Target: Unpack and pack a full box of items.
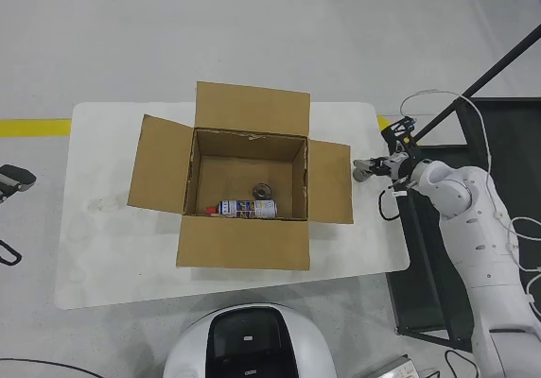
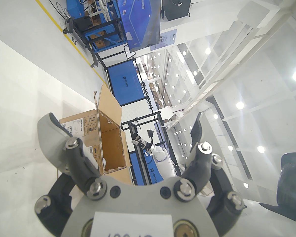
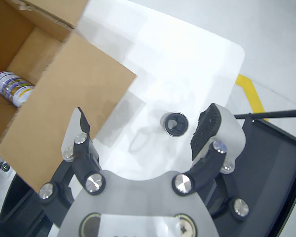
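Observation:
An open cardboard box (image 1: pixel 249 121) stands in the middle of the white table (image 1: pixel 100 255), flaps spread. Inside it lie a spray can (image 1: pixel 248 208) with a red cap and a small dark round part (image 1: pixel 262 190). The can (image 3: pixel 12 88) also shows past the box flap (image 3: pixel 64 114) in the right wrist view. My right gripper (image 1: pixel 365 170) hovers open by the table's right edge, just beyond the right flap. Below its spread fingers (image 3: pixel 207 127) a small black cylinder (image 3: pixel 175 124) stands on the table. My left gripper (image 2: pixel 123 124) is open and holds nothing, off the table's left side (image 1: pixel 6 180).
A black metal rack (image 1: pixel 507 142) stands close against the table's right side, under the right arm. A yellow floor line (image 1: pixel 15 127) runs under the table. Bare table surface lies left of and in front of the box.

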Motion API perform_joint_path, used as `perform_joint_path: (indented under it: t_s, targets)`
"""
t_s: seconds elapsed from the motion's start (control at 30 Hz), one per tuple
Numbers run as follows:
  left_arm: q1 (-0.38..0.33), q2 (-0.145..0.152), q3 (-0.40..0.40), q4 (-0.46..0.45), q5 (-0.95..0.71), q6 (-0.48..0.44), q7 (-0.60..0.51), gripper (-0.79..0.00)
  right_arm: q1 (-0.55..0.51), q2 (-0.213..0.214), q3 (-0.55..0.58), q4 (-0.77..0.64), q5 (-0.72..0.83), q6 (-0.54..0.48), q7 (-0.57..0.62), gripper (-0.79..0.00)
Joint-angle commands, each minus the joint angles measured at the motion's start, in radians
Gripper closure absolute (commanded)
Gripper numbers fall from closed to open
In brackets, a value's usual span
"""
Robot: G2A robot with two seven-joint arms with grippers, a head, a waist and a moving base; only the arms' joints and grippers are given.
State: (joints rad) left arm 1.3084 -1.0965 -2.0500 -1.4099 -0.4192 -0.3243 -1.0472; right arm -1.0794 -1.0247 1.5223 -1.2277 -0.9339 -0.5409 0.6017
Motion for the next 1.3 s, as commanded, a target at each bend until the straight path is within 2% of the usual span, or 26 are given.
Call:
perform_joint_path:
  t_s: [0.0, 0.3, 0.83, 0.87, 0.9, 0.93, 0.97, 1.27]
  targets:
    - [0.0, 0.0, 0.0, 0.0, 0.0, 0.0, 0.0, -0.785, 0.029, -0.001, -0.01, 0.075, -0.007, 0.012, -0.009, -0.785]
    - [0.0, 0.0, 0.0, 0.0, 0.0, 0.0, 0.0, -0.785, 0.137, -0.022, -0.123, 0.294, -0.038, -0.004, -0.034, -0.785]
    - [0.0, 0.0, 0.0, 0.0, 0.0, 0.0, 0.0, -0.785, 0.303, -0.077, -0.291, 0.568, -0.095, 0.039, -0.127, -0.785]
    - [0.0, 0.0, 0.0, 0.0, 0.0, 0.0, 0.0, -0.785, 0.317, -0.082, -0.302, 0.589, -0.099, 0.043, -0.132, -0.68]
    - [0.0, 0.0, 0.0, 0.0, 0.0, 0.0, 0.0, -0.785, 0.323, -0.085, -0.308, 0.599, -0.1, 0.043, -0.134, -0.379]
    - [0.0, 0.0, 0.0, 0.0, 0.0, 0.0, 0.0, -0.785, 0.332, -0.089, -0.316, 0.612, -0.102, 0.04, -0.139, -0.234]
    - [0.0, 0.0, 0.0, 0.0, 0.0, 0.0, 0.0, -0.785, 0.344, -0.093, -0.327, 0.629, -0.106, 0.039, -0.146, -0.015]
    - [0.0, 0.0, 0.0, 0.0, 0.0, 0.0, 0.0, -0.785, 0.394, -0.118, -0.384, 0.704, -0.153, 0.053, -0.202, 0.0]
